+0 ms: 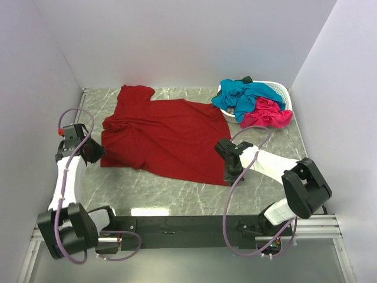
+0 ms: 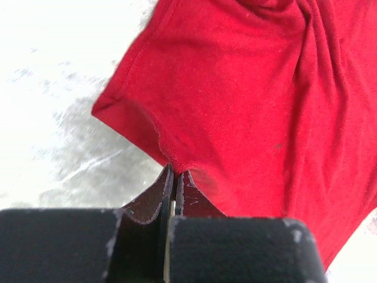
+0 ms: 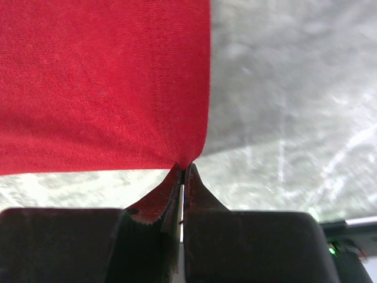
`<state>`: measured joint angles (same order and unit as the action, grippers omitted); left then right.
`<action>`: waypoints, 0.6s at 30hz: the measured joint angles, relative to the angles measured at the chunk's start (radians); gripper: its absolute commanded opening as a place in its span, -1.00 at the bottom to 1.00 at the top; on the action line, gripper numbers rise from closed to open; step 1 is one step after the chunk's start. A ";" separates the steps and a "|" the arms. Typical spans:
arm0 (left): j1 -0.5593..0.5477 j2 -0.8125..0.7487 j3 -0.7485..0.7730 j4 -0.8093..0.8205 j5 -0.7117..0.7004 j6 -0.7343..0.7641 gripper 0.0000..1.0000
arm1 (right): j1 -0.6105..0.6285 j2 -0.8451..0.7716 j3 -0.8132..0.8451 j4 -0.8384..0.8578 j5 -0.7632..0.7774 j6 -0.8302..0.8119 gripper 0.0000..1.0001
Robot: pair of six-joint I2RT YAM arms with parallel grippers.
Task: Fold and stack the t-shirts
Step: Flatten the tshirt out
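Observation:
The dark red t-shirt (image 1: 165, 135) lies spread and rumpled across the middle of the table. My left gripper (image 1: 99, 153) is at the shirt's left edge. In the left wrist view it (image 2: 175, 172) is shut on the red cloth (image 2: 235, 100) just below a sleeve. My right gripper (image 1: 228, 175) is at the shirt's near right corner. The right wrist view shows it (image 3: 185, 167) shut on the hem corner of the red shirt (image 3: 100, 82). The teal-blue t-shirt (image 1: 247, 94) and the hot pink t-shirt (image 1: 268, 113) hang bunched over the basket.
A white latticed basket (image 1: 284, 91) stands at the back right corner. The grey marbled tabletop (image 1: 177, 197) shows in front of the red shirt. White walls close in the left, back and right sides.

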<state>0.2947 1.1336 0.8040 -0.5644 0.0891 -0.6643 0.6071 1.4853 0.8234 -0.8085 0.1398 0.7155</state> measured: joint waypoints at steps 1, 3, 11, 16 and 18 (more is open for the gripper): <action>0.003 -0.022 0.001 -0.019 0.000 0.002 -0.99 | 0.000 -0.011 0.000 -0.017 0.004 0.000 -1.00; 0.007 -0.056 0.002 -0.055 0.000 0.005 -0.99 | -0.001 -0.032 0.000 -0.045 0.007 0.000 -1.00; 0.009 -0.106 -0.026 -0.169 0.019 0.013 -0.99 | -0.001 -0.101 0.000 -0.129 0.008 0.001 -1.00; 0.009 -0.112 -0.026 -0.242 0.020 0.023 -0.99 | -0.001 -0.127 -0.010 -0.158 0.005 0.002 -1.00; 0.008 -0.119 -0.026 -0.261 0.027 0.024 -0.99 | -0.001 -0.138 -0.013 -0.172 0.005 0.003 -1.00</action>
<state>0.3031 1.0145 0.7776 -0.8249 0.1158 -0.6399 0.6060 1.3476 0.8101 -0.9806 0.1444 0.7181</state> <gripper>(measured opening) 0.024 0.017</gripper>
